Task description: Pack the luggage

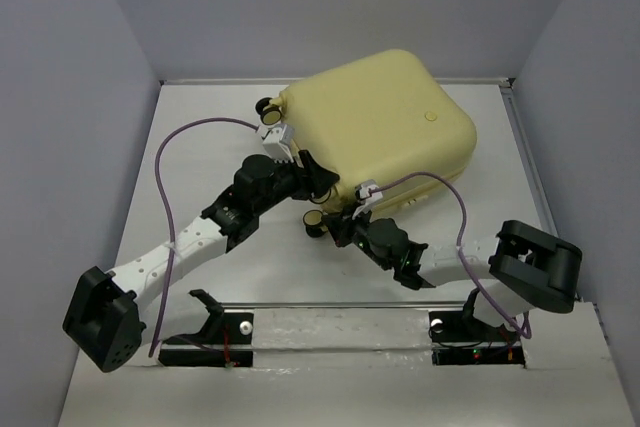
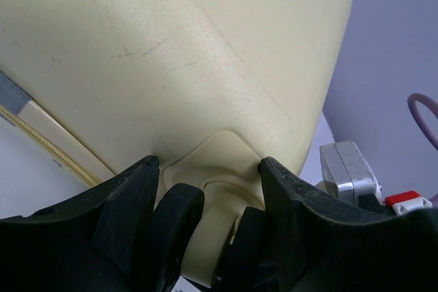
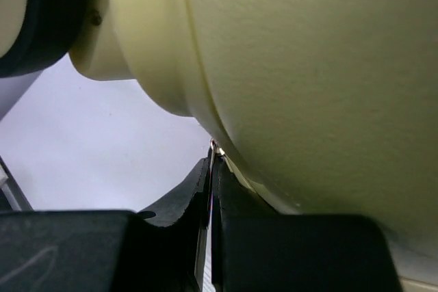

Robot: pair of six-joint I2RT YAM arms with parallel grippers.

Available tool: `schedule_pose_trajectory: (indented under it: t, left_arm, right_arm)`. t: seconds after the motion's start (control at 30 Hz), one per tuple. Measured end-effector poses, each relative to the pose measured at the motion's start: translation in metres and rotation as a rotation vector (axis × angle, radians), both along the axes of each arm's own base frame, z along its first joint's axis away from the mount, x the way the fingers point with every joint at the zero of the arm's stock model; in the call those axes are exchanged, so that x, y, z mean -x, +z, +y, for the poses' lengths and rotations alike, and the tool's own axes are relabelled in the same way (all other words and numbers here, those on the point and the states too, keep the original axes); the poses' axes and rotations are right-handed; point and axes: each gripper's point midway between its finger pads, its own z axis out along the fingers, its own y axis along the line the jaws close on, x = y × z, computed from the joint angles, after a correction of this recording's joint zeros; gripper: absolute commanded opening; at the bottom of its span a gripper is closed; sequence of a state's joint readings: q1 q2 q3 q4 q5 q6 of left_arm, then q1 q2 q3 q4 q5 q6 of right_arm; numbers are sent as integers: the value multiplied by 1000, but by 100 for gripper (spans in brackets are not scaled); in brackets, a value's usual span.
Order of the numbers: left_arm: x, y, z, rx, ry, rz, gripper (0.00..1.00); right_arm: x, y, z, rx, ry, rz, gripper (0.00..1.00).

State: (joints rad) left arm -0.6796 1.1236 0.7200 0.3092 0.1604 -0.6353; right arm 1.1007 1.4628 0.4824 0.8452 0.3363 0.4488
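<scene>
The luggage (image 1: 375,122) is a pale-yellow hard-shell suitcase lying closed on the white table, with its round emblem (image 1: 431,116) facing up. My left gripper (image 1: 312,179) is at its near-left corner. In the left wrist view the luggage (image 2: 171,52) fills the frame, and the gripper (image 2: 209,162) grips a twin black-and-yellow wheel (image 2: 174,217) between its fingers. My right gripper (image 1: 345,225) is at the near edge beside another wheel (image 1: 313,217). In the right wrist view the gripper (image 3: 212,152) is shut on a thin metal tab at the seam under the luggage (image 3: 308,66).
A third wheel (image 1: 265,105) shows at the suitcase's far-left corner. Grey walls enclose the table (image 1: 200,147) on three sides. Purple cables (image 1: 165,162) loop over both arms. Two black stands (image 1: 215,322) sit at the front edge.
</scene>
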Motion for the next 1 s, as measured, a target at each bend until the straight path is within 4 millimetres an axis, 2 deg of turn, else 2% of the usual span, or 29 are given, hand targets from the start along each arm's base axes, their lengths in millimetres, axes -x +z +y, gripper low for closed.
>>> schedule_pose_trajectory:
  t: [0.03, 0.07, 0.17, 0.23, 0.3, 0.37, 0.43, 0.5, 0.57, 0.63, 0.67, 0.7, 0.73, 0.8, 0.9, 0.93, 1.0]
  left_arm:
    - [1, -1, -1, -3, -1, 3, 14]
    - [2, -3, -2, -7, -3, 7, 27]
    - [3, -2, -1, -16, 3, 5, 73]
    - [4, 3, -1, -41, 3, 2, 83]
    - [2, 9, 3, -79, 13, -3, 83]
    - [-14, 33, 18, -89, 67, -41, 83]
    - [-46, 66, 60, -97, 201, -100, 84]
    - [-67, 85, 99, -108, 316, -133, 86]
    - [-87, 91, 151, -132, 451, -140, 87]
    - [-98, 81, 184, -158, 524, -105, 87]
    - [-100, 74, 189, -167, 531, -86, 87]
    - [-104, 60, 195, -183, 528, -47, 80]
    - [-106, 52, 197, -189, 522, -23, 78]
    - [-111, 29, 196, -216, 466, 24, 78]
    - [-110, 2, 184, -247, 345, 59, 83]
    - [-108, -3, 181, -255, 316, 62, 89]
    - [-103, -8, 176, -272, 262, 55, 91]
  right_arm:
    - [-1, 0, 0, -25, -8, 0, 7]
    - [-1, -3, 0, -50, -15, 3, 7]
    - [0, -3, -1, -91, -20, 4, 7]
    - [4, -1, -7, -107, -13, 7, 7]
    - [15, 2, -15, -108, 19, 16, 7]
    - [27, 1, -20, -96, 58, 31, 7]
    - [45, 2, -26, -84, 116, 44, 7]
    - [54, 2, -29, -79, 147, 48, 7]
    - [62, 3, -32, -75, 173, 51, 7]
    - [68, 4, -37, -62, 192, 58, 7]
    - [70, 3, -38, -58, 198, 60, 7]
    - [71, 3, -39, -56, 202, 61, 7]
    - [73, 2, -40, -50, 209, 61, 7]
    - [75, 3, -42, -45, 216, 59, 7]
    - [77, 3, -42, -37, 227, 58, 7]
    - [77, 2, -42, -36, 228, 57, 7]
    - [77, 2, -42, -34, 230, 56, 7]
